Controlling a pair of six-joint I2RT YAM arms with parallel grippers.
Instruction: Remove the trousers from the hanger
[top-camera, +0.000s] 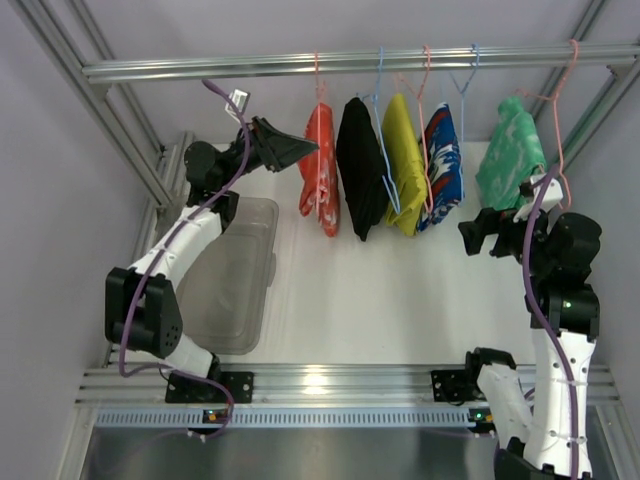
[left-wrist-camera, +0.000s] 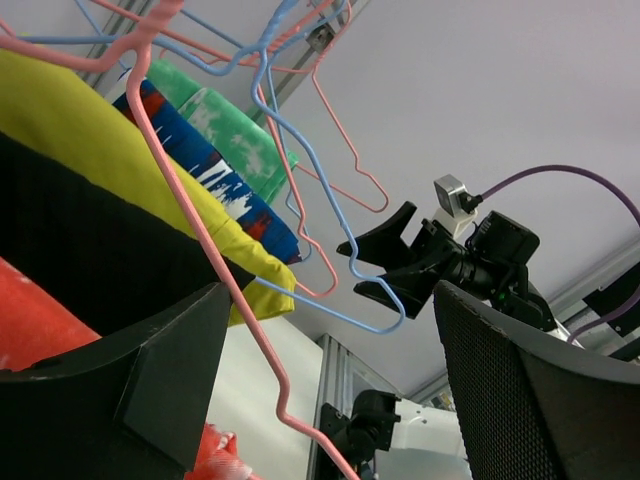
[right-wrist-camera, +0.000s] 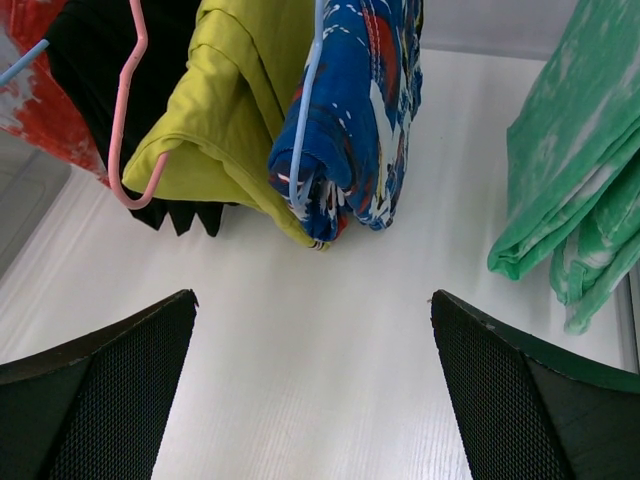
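Observation:
The red-orange trousers (top-camera: 320, 172) with white blotches hang folded over the pale pink hanger (top-camera: 318, 80) at the left end of the rail. My left gripper (top-camera: 305, 150) is open at the trousers' upper left edge. In the left wrist view the hanger's pink wire (left-wrist-camera: 190, 215) runs down between the open fingers (left-wrist-camera: 130, 390), and the trousers (left-wrist-camera: 30, 320) show at the lower left. My right gripper (top-camera: 480, 233) is open and empty, low beside the green garment. In its wrist view it (right-wrist-camera: 315, 380) faces bare table, with the trousers (right-wrist-camera: 40, 90) at the far upper left.
On the rail (top-camera: 350, 62) also hang a black garment (top-camera: 360, 170), a yellow one (top-camera: 405, 160), a blue patterned one (top-camera: 441, 165) and a green-and-white one (top-camera: 512, 155), on pink and light blue hangers. A clear plastic bin (top-camera: 235, 270) sits under the left arm.

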